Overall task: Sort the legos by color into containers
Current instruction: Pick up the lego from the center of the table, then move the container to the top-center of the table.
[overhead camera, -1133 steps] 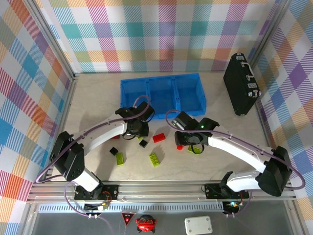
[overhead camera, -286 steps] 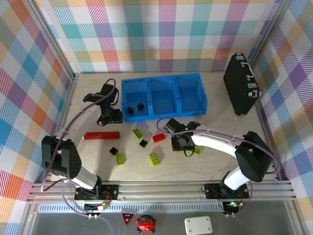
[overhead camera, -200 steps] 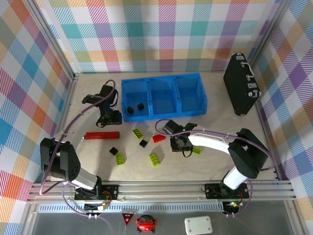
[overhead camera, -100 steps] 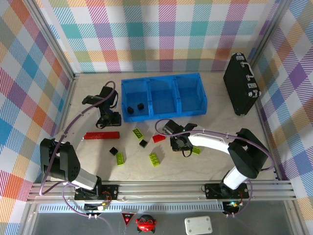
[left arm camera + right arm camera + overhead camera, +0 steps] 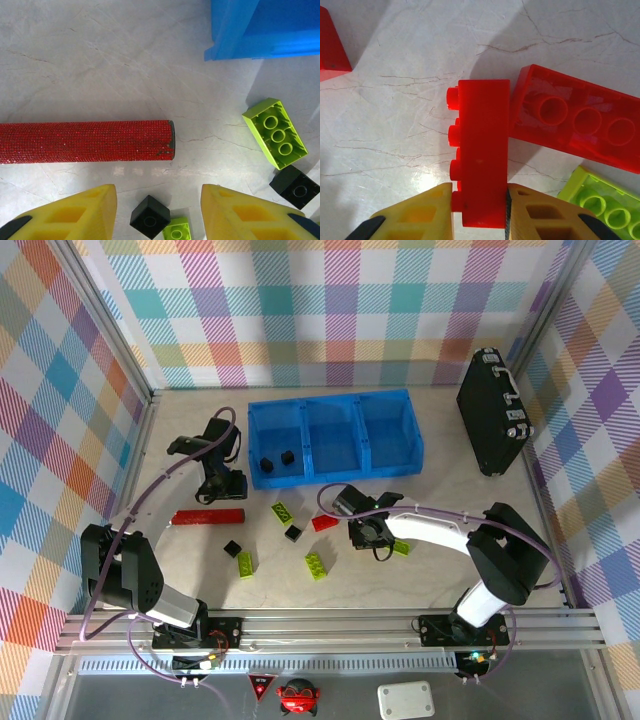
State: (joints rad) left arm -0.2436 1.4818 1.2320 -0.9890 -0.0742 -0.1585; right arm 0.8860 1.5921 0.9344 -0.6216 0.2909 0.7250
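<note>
Brick (image 5: pixel 482 150) pinched in right gripper (image 5: pixel 479 194), upturned red lego (image 5: pixel 580 120) abutting; left gripper (image 5: pixel 159 194) spread.

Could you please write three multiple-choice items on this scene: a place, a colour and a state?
1. In which bin of the tray do the two black bricks lie? A left; B middle; C right.
2. What colour is the brick in the right tool? A black; B lime-green; C red.
3. How is the left tool? A open, empty; B shut on a black brick; C shut on a green brick.
A, both lie in the left bin; C, a red brick is clamped; A, its jaws stand apart, gripping nothing.
</note>
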